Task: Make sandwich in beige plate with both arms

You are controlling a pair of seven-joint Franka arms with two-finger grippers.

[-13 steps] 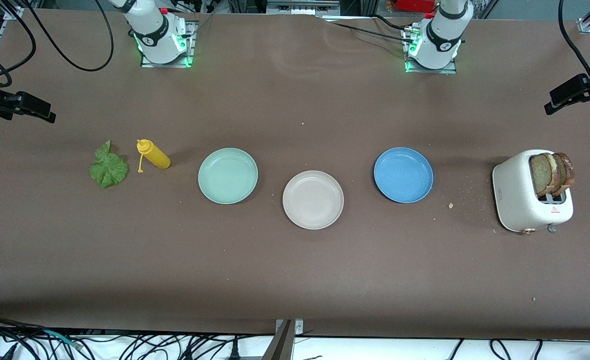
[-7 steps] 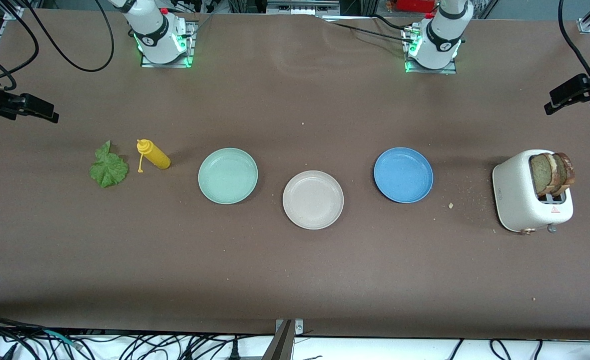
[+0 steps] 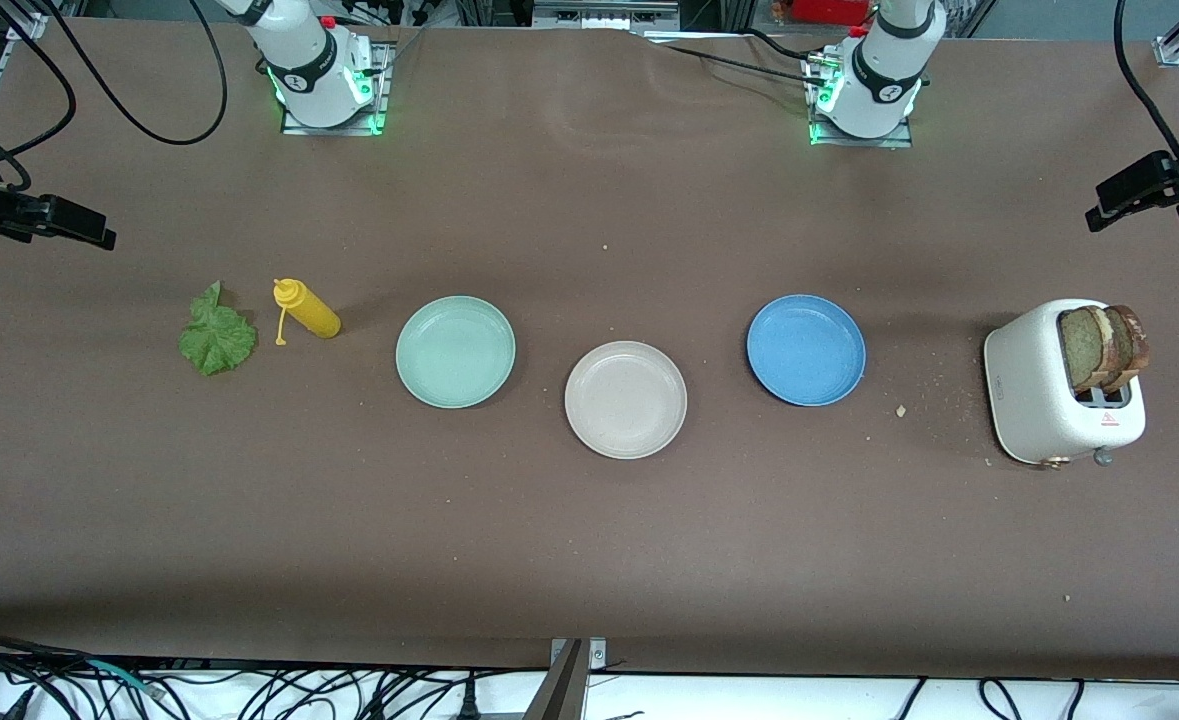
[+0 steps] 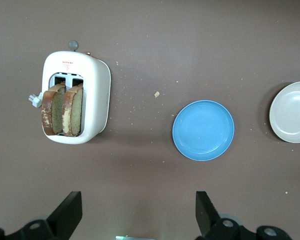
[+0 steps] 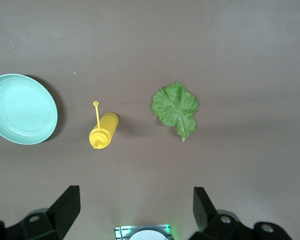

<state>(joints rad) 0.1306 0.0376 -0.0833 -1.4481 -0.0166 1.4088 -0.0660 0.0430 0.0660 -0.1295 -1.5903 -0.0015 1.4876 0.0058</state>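
Nothing is assembled yet: the beige plate (image 3: 625, 400) lies bare between the mint-green plate (image 3: 455, 351) and the blue plate (image 3: 806, 349); both bread slices (image 3: 1104, 347) stand in the white toaster (image 3: 1044, 385); the lettuce leaf (image 3: 215, 336) lies beside the yellow squeeze bottle (image 3: 307, 308). The left gripper (image 4: 136, 217) hangs spread wide and empty over bare table beside the toaster; the right gripper (image 5: 134, 215), likewise released, hangs by the lettuce. The toaster carries a small red triangle label, too small to read.

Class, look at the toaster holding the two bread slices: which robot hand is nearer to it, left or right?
Left. The left hand hangs open above the table beside the toaster; the right hand hangs open at the other end, above the lettuce leaf.
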